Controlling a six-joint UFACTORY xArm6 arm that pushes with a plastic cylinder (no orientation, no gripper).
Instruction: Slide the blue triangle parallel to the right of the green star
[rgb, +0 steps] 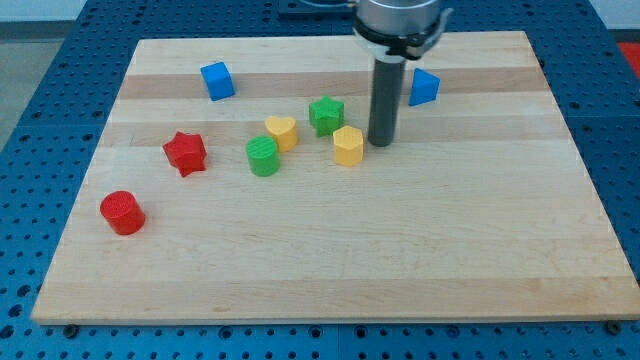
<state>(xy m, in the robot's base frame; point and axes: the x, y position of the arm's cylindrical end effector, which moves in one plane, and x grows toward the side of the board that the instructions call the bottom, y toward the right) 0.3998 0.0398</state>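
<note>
- Wood table (330, 250), pale planks, sits on a blue perforated base; only one camera view to go through.
- No claw on this rig, so nothing to call wide, narrow or holding: the arm ends in a plain dark rod, and my tip (381, 143) rests on the table.
- Blue triangle (424, 88) sits near the view's top, right of the rod and just beside it, fully in view. Whether rod and triangle touch, I cannot tell.
- Green star (326, 115) is left of the rod, slightly lower in the view than the triangle.
- Yellow block (348, 145), roughly hexagonal, is just left of my tip; gap looks small.
- Yellow heart-like block (282, 132) and green cylinder (263, 156) sit further left, close together.
- Red star (185, 153), red cylinder (123, 212) and blue cube (217, 81) are well apart on the view's left, out of play.
- Handling guess: triangle looks small, rigid, light; should slide easily on smooth wood but may rotate if pushed off-centre.
- No grasp possible. Push on a flat face, through its middle, from the view's top side, to bring it down level with the star.
- Risk: rod clipping the yellow hexagonal block while repositioning.
</note>
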